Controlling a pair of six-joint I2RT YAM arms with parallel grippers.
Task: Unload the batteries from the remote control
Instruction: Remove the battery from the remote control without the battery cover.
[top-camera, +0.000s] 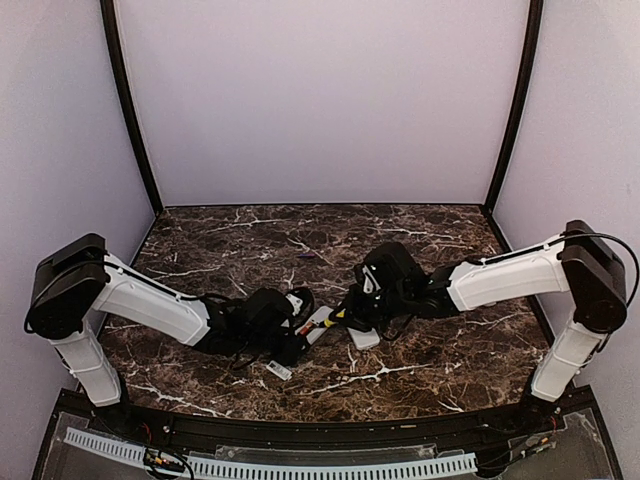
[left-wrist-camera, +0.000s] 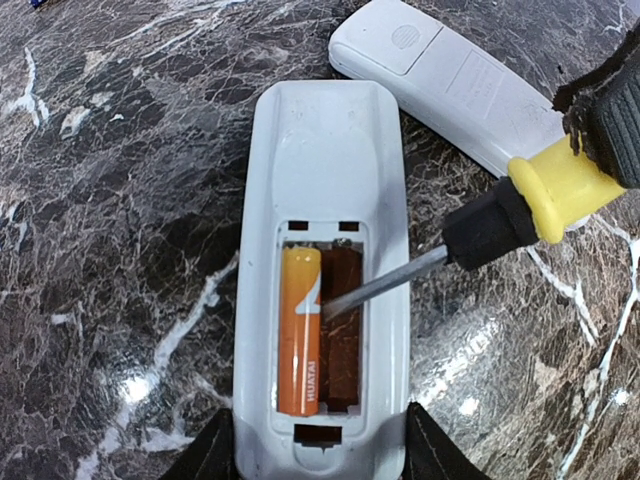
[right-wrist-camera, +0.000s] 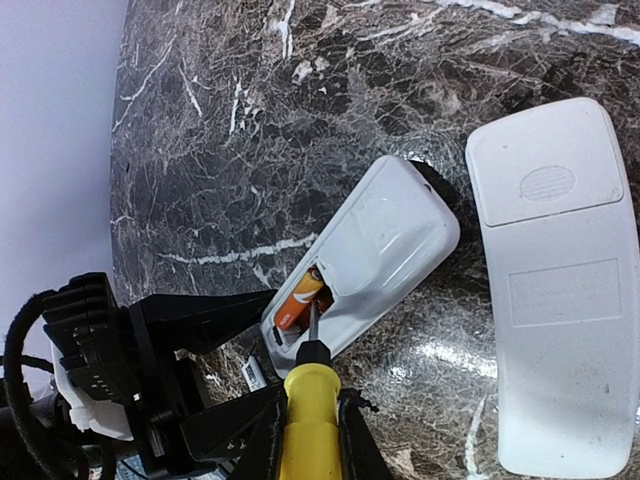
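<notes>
Underneath, dark veined marble tabletop (top-camera: 430, 370), lilac walls (top-camera: 320, 100); left fingers (left-wrist-camera: 212, 462) clasp remote (left-wrist-camera: 325, 160), right fingers (right-wrist-camera: 262, 445) clamp screwdriver (right-wrist-camera: 310, 400).

Item 1, my left arm (top-camera: 150, 305): based near left, elbow raised, forearm sloping down and right to mid-desk (top-camera: 440, 380), wrist low.
Item 2, my left jaws: half spread, one fingertip (left-wrist-camera: 205, 455) against each long side of the remote (left-wrist-camera: 325, 160).
Item 3, my right arm (top-camera: 505, 280): based near right, forearm reaching left, wrist low.
Item 4, my right jaws: clamped tight on the screwdriver (right-wrist-camera: 308, 420) handle, fingers (right-wrist-camera: 262, 440) flanking it.
</notes>
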